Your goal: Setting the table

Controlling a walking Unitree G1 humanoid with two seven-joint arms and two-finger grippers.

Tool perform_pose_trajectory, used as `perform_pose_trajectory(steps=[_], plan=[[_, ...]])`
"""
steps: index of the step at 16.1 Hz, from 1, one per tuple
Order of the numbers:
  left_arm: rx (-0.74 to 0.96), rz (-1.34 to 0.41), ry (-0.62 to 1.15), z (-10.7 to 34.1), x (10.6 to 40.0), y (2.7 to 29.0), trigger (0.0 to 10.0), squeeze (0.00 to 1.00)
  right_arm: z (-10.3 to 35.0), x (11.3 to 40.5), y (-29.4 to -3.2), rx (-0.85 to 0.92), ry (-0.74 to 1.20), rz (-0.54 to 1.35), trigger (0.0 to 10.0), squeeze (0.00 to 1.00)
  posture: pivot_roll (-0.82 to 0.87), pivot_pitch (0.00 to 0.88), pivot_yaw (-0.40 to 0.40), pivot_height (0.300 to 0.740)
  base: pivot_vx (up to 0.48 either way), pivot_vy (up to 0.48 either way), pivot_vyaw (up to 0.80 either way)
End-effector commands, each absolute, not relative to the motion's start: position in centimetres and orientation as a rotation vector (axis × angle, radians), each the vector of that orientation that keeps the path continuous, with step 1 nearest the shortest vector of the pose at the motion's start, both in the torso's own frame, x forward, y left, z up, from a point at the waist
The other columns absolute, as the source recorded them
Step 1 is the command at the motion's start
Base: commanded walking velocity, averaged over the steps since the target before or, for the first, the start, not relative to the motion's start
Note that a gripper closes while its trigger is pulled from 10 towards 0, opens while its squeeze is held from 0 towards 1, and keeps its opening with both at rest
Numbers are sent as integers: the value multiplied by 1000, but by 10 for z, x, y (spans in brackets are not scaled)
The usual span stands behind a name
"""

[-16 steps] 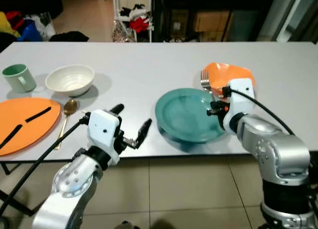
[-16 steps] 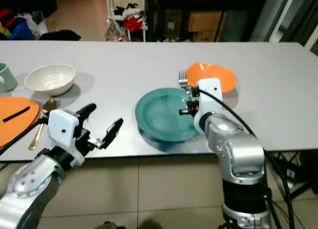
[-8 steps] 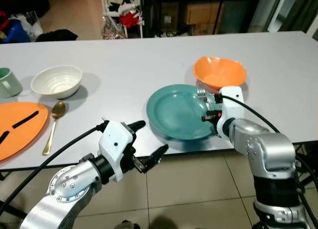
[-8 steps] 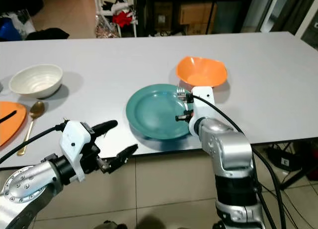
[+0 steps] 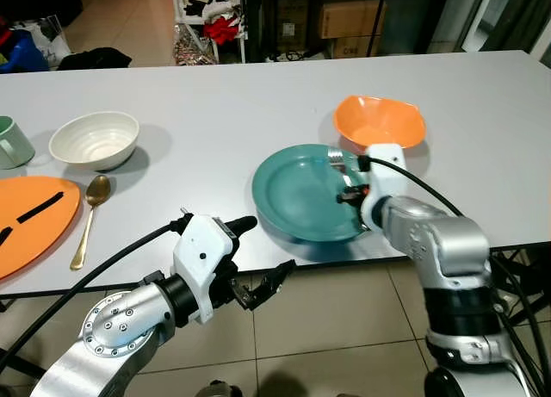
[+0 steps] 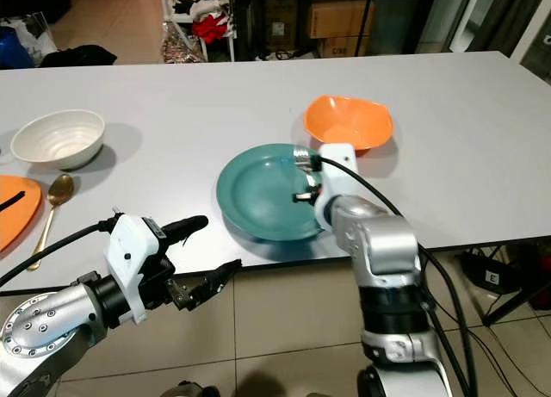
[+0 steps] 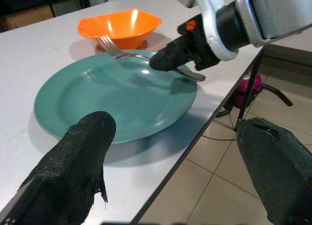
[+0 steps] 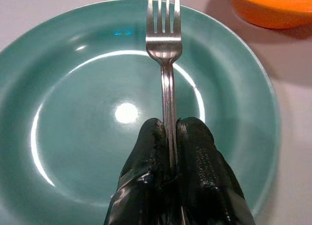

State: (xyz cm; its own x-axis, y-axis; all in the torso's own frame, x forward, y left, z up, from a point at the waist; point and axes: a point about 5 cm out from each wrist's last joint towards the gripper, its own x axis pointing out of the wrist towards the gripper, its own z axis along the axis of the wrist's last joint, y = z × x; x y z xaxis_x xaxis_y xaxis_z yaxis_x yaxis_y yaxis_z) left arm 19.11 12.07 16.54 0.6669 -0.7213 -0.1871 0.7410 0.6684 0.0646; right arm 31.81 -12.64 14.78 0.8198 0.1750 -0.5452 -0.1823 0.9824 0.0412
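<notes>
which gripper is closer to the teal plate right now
Right. The right gripper is over the teal plate, shut on a fork. The left gripper hangs open off the table's near edge, short of the plate.

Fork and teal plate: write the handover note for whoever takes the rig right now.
Right gripper: shut on the fork, held over the teal plate, tines toward the orange bowl.
Left gripper: open, holding nothing, off the table's near edge, below the plate.
Done: teal plate lies near the front edge with the orange bowl just behind it. At the robot's left are a white bowl, a gold spoon, an orange plate and a green mug.
Left: the fork is not yet set down; probably place it beside the teal plate.
</notes>
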Motion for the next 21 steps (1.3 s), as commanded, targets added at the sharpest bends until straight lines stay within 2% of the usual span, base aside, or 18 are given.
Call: perform_pose_trajectory(steps=[1, 5, 13, 14, 15, 17, 18, 19, 21], plan=[[145, -832, 148, 167, 189, 121, 10000, 0, 148, 321, -123, -20, 573, 191, 10000, 0, -83, 47, 26, 740, 0, 0, 0], [147, -840, 158, 167, 187, 120, 10000, 0, 132, 329, -125, -48, 607, 170, 10000, 0, -65, 47, 28, 740, 0, 0, 0], [143, -843, 164, 168, 185, 122, 10000, 0, 136, 341, -126, -59, 585, 174, 10000, 0, -62, 39, 13, 740, 0, 0, 0], [143, -844, 163, 168, 186, 121, 10000, 0, 136, 342, -126, -58, 582, 177, 10000, 82, -62, 38, 13, 740, 0, 0, 0], [144, -844, 163, 168, 186, 121, 10000, 0, 136, 342, -125, -58, 582, 177, 10000, 82, -62, 36, 13, 740, 0, 0, 0], [145, -845, 162, 168, 186, 121, 10000, 0, 136, 344, -124, -58, 580, 182, 10000, 388, -62, 31, 15, 740, 0, 0, 0], [145, -846, 162, 168, 187, 122, 10000, 0, 136, 344, -124, -56, 578, 183, 10000, 835, -62, 30, 16, 740, 0, 0, 0], [146, -847, 162, 168, 187, 122, 10000, 0, 136, 345, -124, -55, 578, 183, 10000, 933, -62, 29, 16, 740, 0, 0, 0], [147, -849, 161, 169, 188, 121, 10000, 0, 138, 345, -125, -53, 574, 180, 10000, 984, -65, 28, 20, 740, 0, 0, 0]])
